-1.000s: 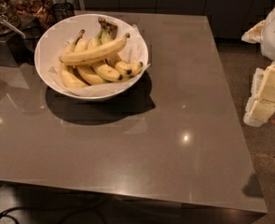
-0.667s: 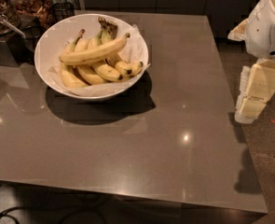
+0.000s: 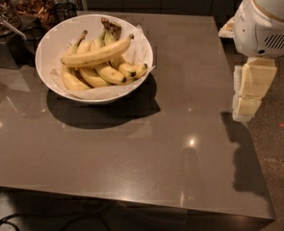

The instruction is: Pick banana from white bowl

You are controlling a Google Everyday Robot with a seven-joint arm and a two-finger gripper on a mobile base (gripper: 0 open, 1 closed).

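Note:
The white bowl (image 3: 44, 52) stands on the grey table at the back left, lined with crinkled white paper. The banana (image 3: 96, 55), long and yellow, lies loose across the top of the other fruit, stem end pointing right. Under it are bananas joined at a dark brown crown (image 3: 110, 29) and short black-tipped ones (image 3: 132, 71). My gripper (image 3: 250, 90), cream-coloured, hangs below the white arm housing (image 3: 269, 20) at the table's right edge. It is far to the right of the bowl and holds nothing that I can see.
Jars of snacks (image 3: 33, 6) and a black wire cup (image 3: 64, 9) stand behind the bowl at the back left. A dark box (image 3: 2, 52) sits at the left edge. The table's front edge (image 3: 132, 201) is close. Speckled floor (image 3: 278, 148) lies to the right.
The arm has come further into view from the right, and the gripper has moved left toward the table's right edge. The bowl and bananas have not moved.

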